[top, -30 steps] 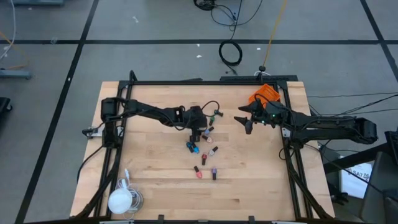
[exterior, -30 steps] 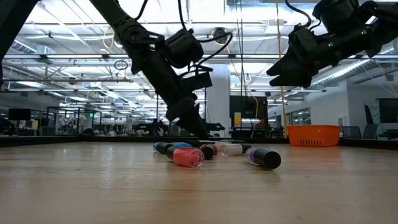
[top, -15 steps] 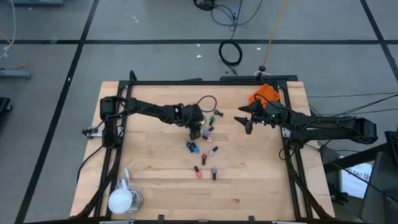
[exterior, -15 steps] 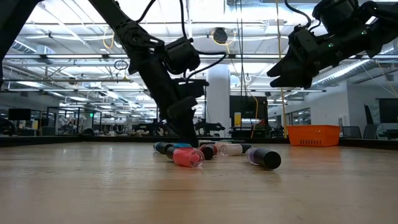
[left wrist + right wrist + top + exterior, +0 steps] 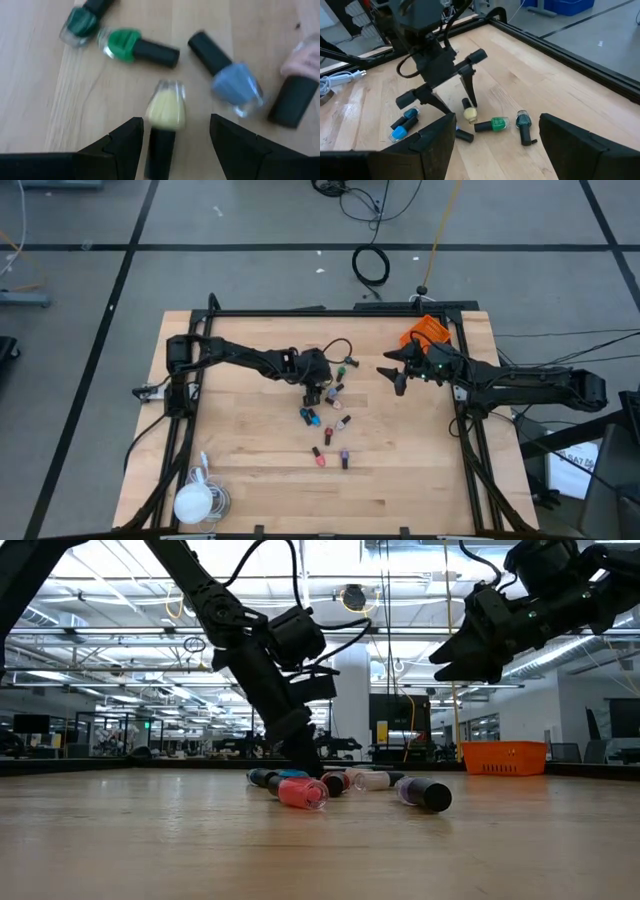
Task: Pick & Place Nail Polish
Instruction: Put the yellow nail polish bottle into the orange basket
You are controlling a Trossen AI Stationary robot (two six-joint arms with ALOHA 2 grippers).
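Over the surface's middle, the left gripper (image 5: 172, 145) straddles a yellow nail polish bottle (image 5: 165, 107) lying flat, jaws open and empty. Best to lower squarely and close across its dark cap. The right gripper (image 5: 392, 376) waits open, holding nothing.

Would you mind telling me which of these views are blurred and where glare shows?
Left wrist view: soft throughout; the yellow bottle and blue bottle have smeared edges. Low view: ceiling lights burn out bright above, and the pink bottle near the camera is fairly clear. Right wrist view: fairly sharp on the green bottle. High view: evenly lit, bottles tiny.
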